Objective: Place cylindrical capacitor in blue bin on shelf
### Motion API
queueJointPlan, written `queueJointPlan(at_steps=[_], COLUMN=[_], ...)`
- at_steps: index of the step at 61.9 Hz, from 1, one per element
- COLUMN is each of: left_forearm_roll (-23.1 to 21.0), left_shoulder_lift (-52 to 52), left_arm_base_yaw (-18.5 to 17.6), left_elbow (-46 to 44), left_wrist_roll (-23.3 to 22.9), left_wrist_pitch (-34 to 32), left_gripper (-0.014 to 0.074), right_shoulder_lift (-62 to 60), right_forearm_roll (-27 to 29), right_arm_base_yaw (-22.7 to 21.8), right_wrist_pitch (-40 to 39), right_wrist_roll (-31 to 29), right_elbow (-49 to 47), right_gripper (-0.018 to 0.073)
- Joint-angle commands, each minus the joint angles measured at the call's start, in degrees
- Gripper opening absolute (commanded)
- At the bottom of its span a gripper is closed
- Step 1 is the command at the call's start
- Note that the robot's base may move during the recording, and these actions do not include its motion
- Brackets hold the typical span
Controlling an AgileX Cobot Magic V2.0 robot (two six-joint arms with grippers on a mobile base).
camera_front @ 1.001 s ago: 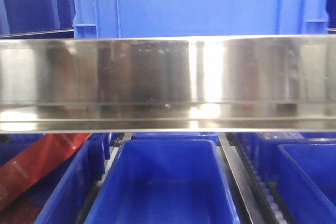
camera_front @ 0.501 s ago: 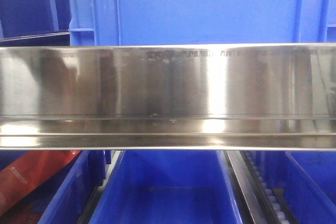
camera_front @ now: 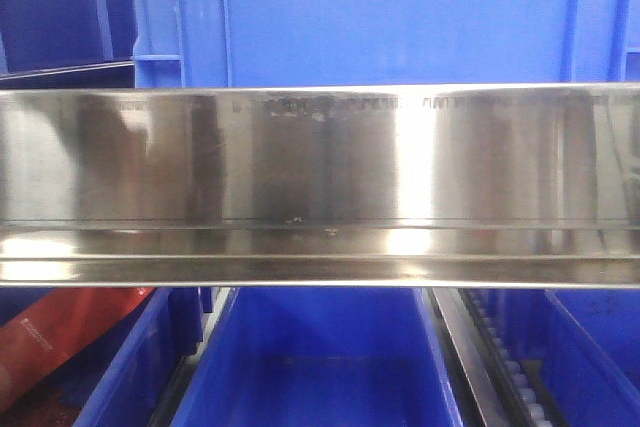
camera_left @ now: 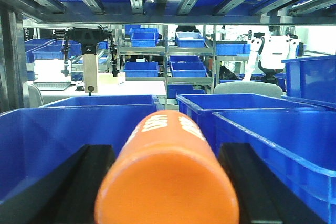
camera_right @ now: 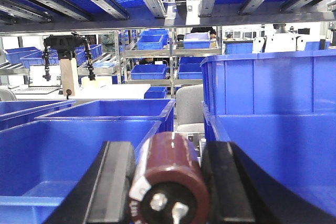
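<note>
From the front, the shelf (camera_front: 320, 172) fills the middle of the view as a wide band of polished stainless steel. It is mirror-bright, with streaky reflections and faint stamped lettering along its upper edge. A ribbed blue plastic crate (camera_front: 370, 12) stands above it, and a smooth-walled rectangular blue bin (camera_front: 320, 357) sits open below. A glossy red packet (camera_front: 60, 337) lies in the neighbouring bin on the left, and a white roller track (camera_front: 505, 372) runs on the right.

At my left wrist, my left gripper (camera_left: 167, 156) is closed round a smooth orange cylindrical object (camera_left: 165, 182) with white print. Its matte black fingers (camera_left: 89, 182) press on both flanks. Blue plastic bins (camera_left: 283, 140) stand ahead.

At my right wrist, my right gripper (camera_right: 168, 166) clamps the cylindrical capacitor (camera_right: 169, 174), a squat cylinder in a glossy dark brown sleeve, between black pads (camera_right: 113, 182). Its end, with two silvery terminals, faces the camera. I hold it at shelf level, with an open bin (camera_right: 68, 150) ahead on the left and a tall crate (camera_right: 268, 82) on the right.
</note>
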Motion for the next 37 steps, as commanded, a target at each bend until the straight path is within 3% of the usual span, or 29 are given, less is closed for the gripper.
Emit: queueJointPlan(at_steps=[1, 22, 29, 37], left_forearm_roll=[0.2, 1.0, 5.1, 5.4], left_shoulder_lift=[-0.1, 4.4, 11.6, 20.7], left_arm_base_yaw=[-0.2, -1.2, -3.7, -8.0], left_elbow=[-0.2, -3.9, -9.6, -17.0], left_wrist_roll=[0.2, 0.6, 0.6, 0.6], left_wrist_pitch=[-1.5, -2.8, -2.8, -3.1], left_gripper=[-0.0111, -0.0111, -0.0111, -0.0111], right_shoulder_lift=[-0.1, 3.4, 9.0, 16.6], right_forearm_roll=[-0.3, -0.6, -0.8, -1.0], right_arm_base_yaw=[-0.1, -0.1, 0.2, 2.2], right_wrist_pitch=[-2.2, -0.8, -0.8, -1.9], right_wrist_roll=[-0.1, -0.1, -1.8, -2.4], right_elbow=[0.0, -2.6, -7.0, -12.6], right_gripper=[-0.0163, -0.0163, -0.0163, -0.0163])
